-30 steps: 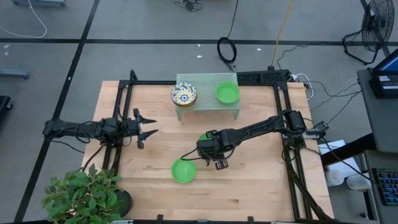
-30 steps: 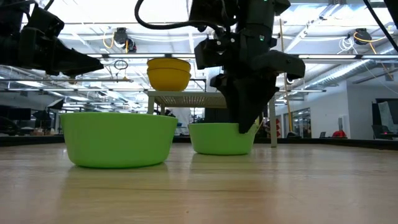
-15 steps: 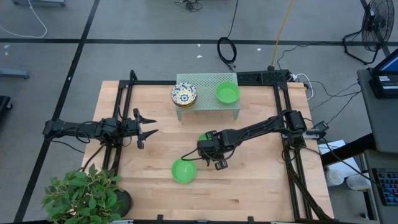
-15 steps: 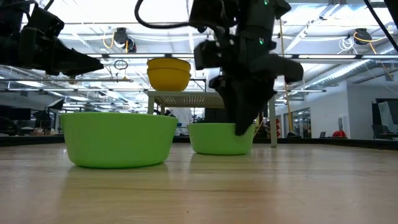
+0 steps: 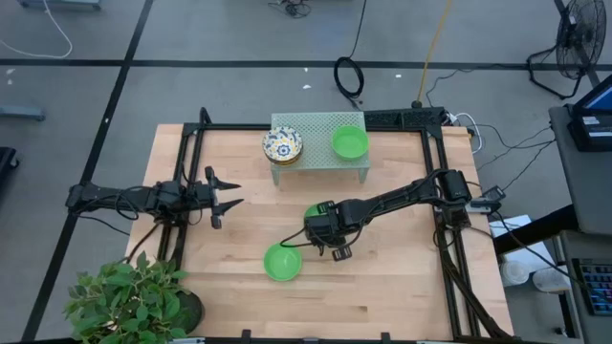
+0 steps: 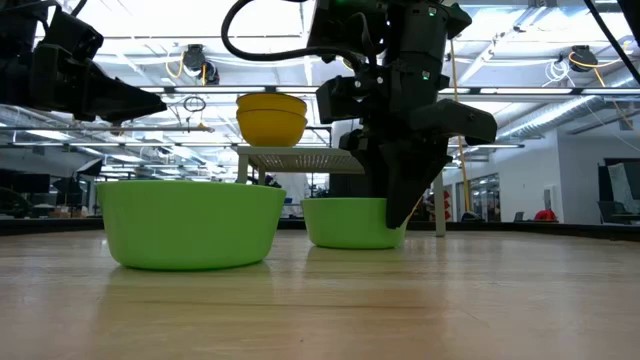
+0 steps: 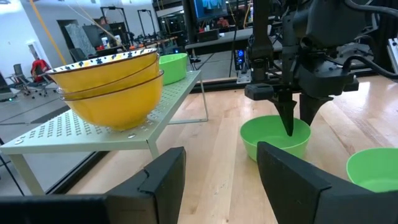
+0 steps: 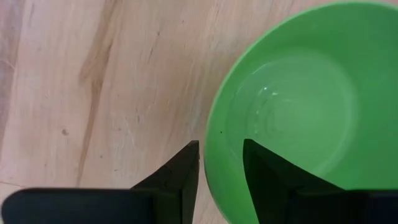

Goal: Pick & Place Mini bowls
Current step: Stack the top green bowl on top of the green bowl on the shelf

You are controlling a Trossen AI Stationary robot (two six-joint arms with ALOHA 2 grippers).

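A bright green mini bowl (image 8: 298, 93) stands on its base on the wooden table near the middle (image 5: 312, 211). My right gripper (image 8: 221, 155) points steeply down at it, open, with one finger outside the near rim and one inside. A second green bowl (image 5: 282, 262) sits closer to the near edge. On the pale green mesh rack (image 5: 320, 124) at the far side rest stacked patterned bowls (image 5: 282, 145), yellow outside (image 7: 118, 87), and another green bowl (image 5: 349, 143). My left gripper (image 5: 237, 192) waits open and level at the table's left. My right gripper comes from above, slanting, and stands astride the green bowl's rim (image 8: 211, 165), one finger (image 8: 180, 171) outside the wall and one (image 8: 264, 168) inside. I cannot tell whether either finger touches the wall. The bowl sits flat on the table.
A black frame (image 5: 182, 162) runs along the table's left, far and right sides. A potted plant (image 5: 129, 296) stands at the near left corner. Bare wood lies between the two table bowls and the near edge (image 5: 382, 296).
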